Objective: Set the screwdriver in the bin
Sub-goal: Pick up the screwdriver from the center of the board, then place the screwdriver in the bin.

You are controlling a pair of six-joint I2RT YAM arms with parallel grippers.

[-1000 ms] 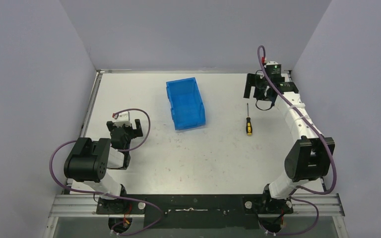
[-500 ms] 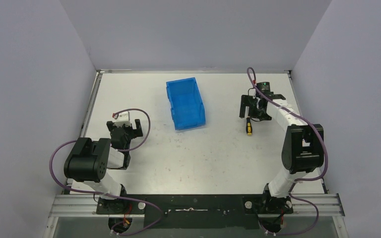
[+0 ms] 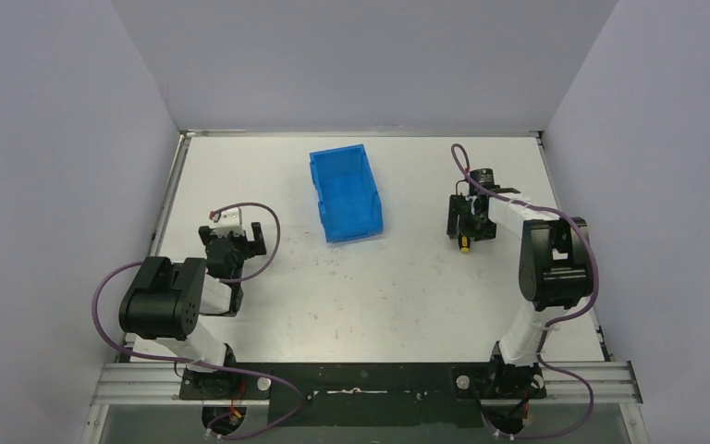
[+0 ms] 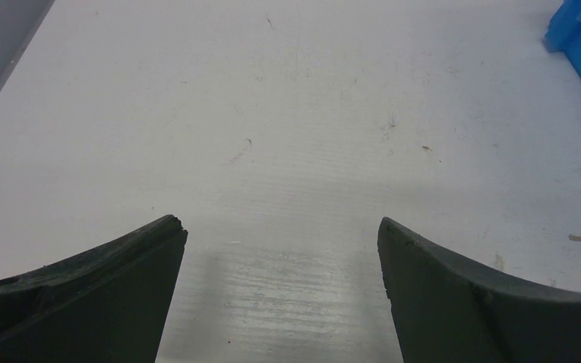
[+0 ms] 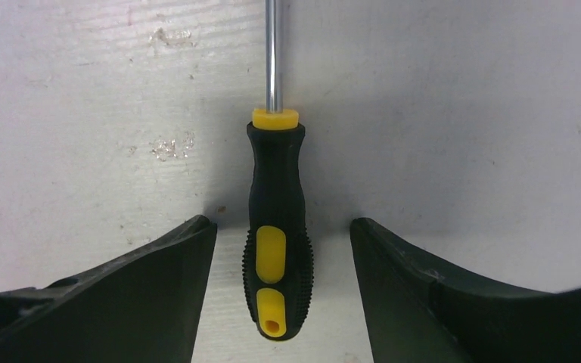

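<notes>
The screwdriver (image 5: 278, 227) has a black ribbed handle with yellow insets and a yellow collar, and its shaft is silvery. At its ten o'clock in the top view, the bin (image 3: 346, 194) is bright blue. The table (image 3: 407, 287) is white with faint scuffs, and the walls (image 3: 361, 55) are pale lavender-grey.

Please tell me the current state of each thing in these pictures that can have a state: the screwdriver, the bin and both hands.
screwdriver: lying flat on the table, handle between the fingers of the right hand, not gripped.
bin: upright on the table, nothing visible inside.
right hand: open, low over the table, a gap on each side of the handle.
left hand: open, holding nothing.
</notes>
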